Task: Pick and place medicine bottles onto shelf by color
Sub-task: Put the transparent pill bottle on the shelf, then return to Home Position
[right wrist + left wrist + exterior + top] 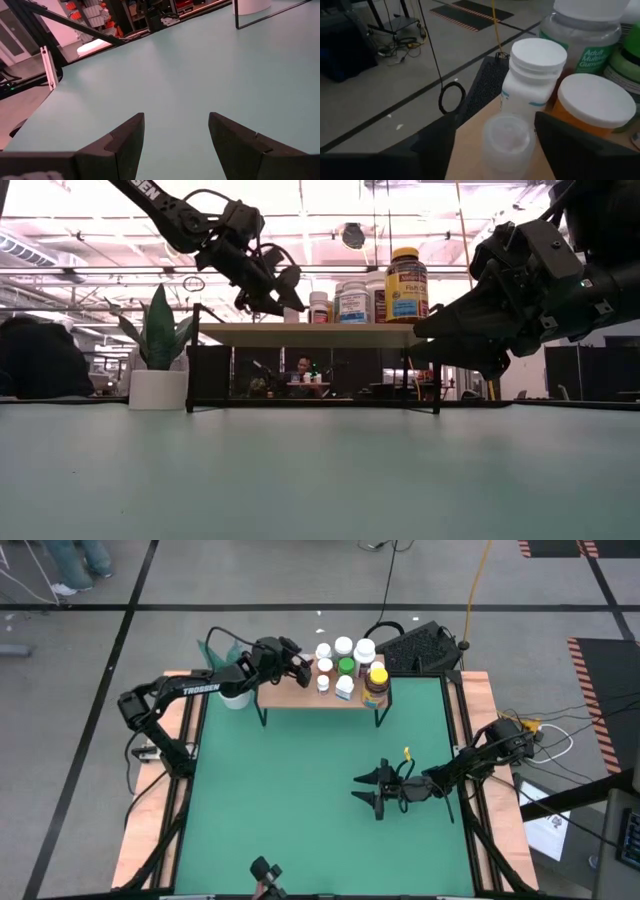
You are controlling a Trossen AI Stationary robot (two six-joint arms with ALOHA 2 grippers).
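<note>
The light-wood shelf (pixel 290 698) stands at the table's far edge and carries several medicine bottles. Among them are white ones (pixel 343 645), a green-capped one (pixel 346 667) and an amber one with a yellow cap (pixel 376 682). My left gripper (pixel 297 666) is at the shelf's left part, open. Its fingers stand on either side of a small white bottle (pixel 507 142) that is upright on the board. Behind that bottle stand a taller white bottle (pixel 532 75) and an orange one with a white cap (pixel 592 105). My right gripper (pixel 372 790) hangs open over the table's right middle, holding nothing. My left gripper comes at the small white bottle level, from the shelf's left end. One finger (pixel 570 145) stands right against the bottle's side, and I cannot tell whether it touches. The other finger (pixel 437 145) is clearly apart from it, with bare board showing between.
A potted plant in a white pot (pixel 160 350) stands left of the shelf, under my left arm. A small yellow tag is on the cable of my right gripper. The left part of the shelf board (pixel 240 334) is bare. People sit in the room beyond.
</note>
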